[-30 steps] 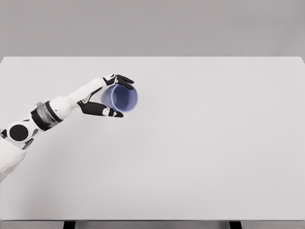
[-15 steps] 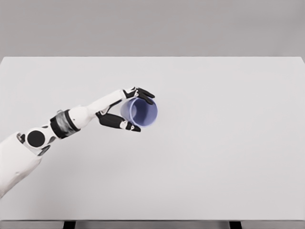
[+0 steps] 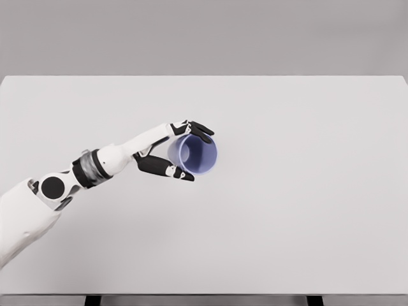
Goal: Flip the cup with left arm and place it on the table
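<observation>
Nearest to me, my white left arm (image 3: 38, 204) enters from the lower left corner, with its round black joint and a grey and black band at the wrist, and it reaches up and to the right over the table. Nothing stands between my arm and what it holds, and I see no other object lying near my hand on any side.

My left hand (image 3: 167, 151) with its black fingers (image 3: 199, 130) is closed around the translucent blue-violet plastic cup (image 3: 193, 154). The upper fingers curl over the top of the cup's wall, and the thumb (image 3: 171, 169) presses along the lower side, so the cup is clamped between them. The cup is just to the right of my palm. It is tilted, with its open mouth turned toward my camera, and I can look inside it to the pale bottom. I cannot tell if the cup touches the surface or is a little above it.

Under my hand and far beyond it to the right spreads the wide, plain white tabletop (image 3: 299, 210). Behind the far edge of the table, a flat grey wall (image 3: 204, 35) closes the room.
</observation>
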Tool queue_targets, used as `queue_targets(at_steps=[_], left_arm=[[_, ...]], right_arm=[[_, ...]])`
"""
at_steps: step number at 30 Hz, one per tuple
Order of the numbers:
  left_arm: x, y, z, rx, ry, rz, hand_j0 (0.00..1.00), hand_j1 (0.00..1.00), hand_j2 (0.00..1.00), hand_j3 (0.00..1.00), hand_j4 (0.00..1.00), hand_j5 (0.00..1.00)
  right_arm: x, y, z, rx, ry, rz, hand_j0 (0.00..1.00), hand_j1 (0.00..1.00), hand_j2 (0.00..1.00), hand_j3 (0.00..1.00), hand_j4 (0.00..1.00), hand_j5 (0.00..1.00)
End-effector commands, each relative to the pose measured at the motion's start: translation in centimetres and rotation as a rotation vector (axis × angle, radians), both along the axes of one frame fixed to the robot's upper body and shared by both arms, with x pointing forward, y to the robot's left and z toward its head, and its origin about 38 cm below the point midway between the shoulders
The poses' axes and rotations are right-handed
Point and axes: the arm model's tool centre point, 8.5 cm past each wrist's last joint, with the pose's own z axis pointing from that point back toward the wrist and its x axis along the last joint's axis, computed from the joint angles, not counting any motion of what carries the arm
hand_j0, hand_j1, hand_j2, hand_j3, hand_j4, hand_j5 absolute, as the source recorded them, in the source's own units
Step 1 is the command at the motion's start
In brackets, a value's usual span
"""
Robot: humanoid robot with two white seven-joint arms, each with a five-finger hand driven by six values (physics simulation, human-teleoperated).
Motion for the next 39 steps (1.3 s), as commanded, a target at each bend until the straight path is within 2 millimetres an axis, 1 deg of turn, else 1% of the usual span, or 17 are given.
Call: queue_targets(at_steps=[1, 8, 11, 14, 22, 24, 30, 32, 39], left_arm=[[0.0, 0.1, -0.1, -0.009, 0.013, 0.003, 0.66, 0.66, 0.66, 0.66, 0.66, 0.66], [-0.2, 0.0, -0.5, -0.009, 0.030, -0.001, 0.66, 0.66, 0.66, 0.66, 0.66, 0.66], [-0.7, -0.7, -1.3, -0.039, 0.086, -0.026, 0.66, 0.66, 0.66, 0.66, 0.66, 0.66], [-0.8, -0.8, -1.4, -0.065, 0.113, -0.028, 0.66, 0.66, 0.66, 0.66, 0.66, 0.66], [-1.2, -2.3, -1.4, -0.106, 0.180, -0.078, 0.66, 0.66, 0.66, 0.66, 0.66, 0.66], [-1.6, -2.6, -1.9, -0.113, 0.206, -0.089, 0.66, 0.66, 0.66, 0.66, 0.66, 0.66], [-2.3, -3.0, -3.0, -0.114, 0.259, -0.108, 0.66, 0.66, 0.66, 0.66, 0.66, 0.66], [-2.4, -3.4, -3.0, -0.111, 0.270, -0.122, 0.66, 0.66, 0.66, 0.66, 0.66, 0.66], [-2.7, -3.6, -3.5, -0.113, 0.291, -0.130, 0.66, 0.66, 0.66, 0.66, 0.66, 0.66]], right_arm=[[0.0, 0.0, 0.0, 0.000, 0.000, -0.001, 1.00, 1.00, 1.00, 1.00, 1.00, 1.00], [-0.1, 0.0, 0.0, 0.000, 0.001, -0.001, 1.00, 1.00, 1.00, 1.00, 1.00, 1.00], [-0.1, 0.0, 0.0, 0.000, 0.001, -0.001, 1.00, 1.00, 1.00, 1.00, 1.00, 1.00], [0.0, 0.0, 0.0, 0.000, 0.000, -0.001, 1.00, 1.00, 1.00, 1.00, 1.00, 1.00], [0.0, 0.0, 0.0, 0.000, 0.000, -0.001, 1.00, 1.00, 1.00, 1.00, 1.00, 1.00], [0.0, 0.0, 0.0, 0.000, 0.000, -0.001, 1.00, 1.00, 1.00, 1.00, 1.00, 1.00], [0.0, 0.0, 0.0, 0.000, 0.000, -0.001, 1.00, 1.00, 1.00, 1.00, 1.00, 1.00], [-0.1, 0.0, 0.0, 0.000, 0.001, -0.001, 1.00, 1.00, 1.00, 1.00, 1.00, 1.00], [-0.1, 0.0, 0.0, 0.000, 0.001, -0.001, 1.00, 1.00, 1.00, 1.00, 1.00, 1.00]])
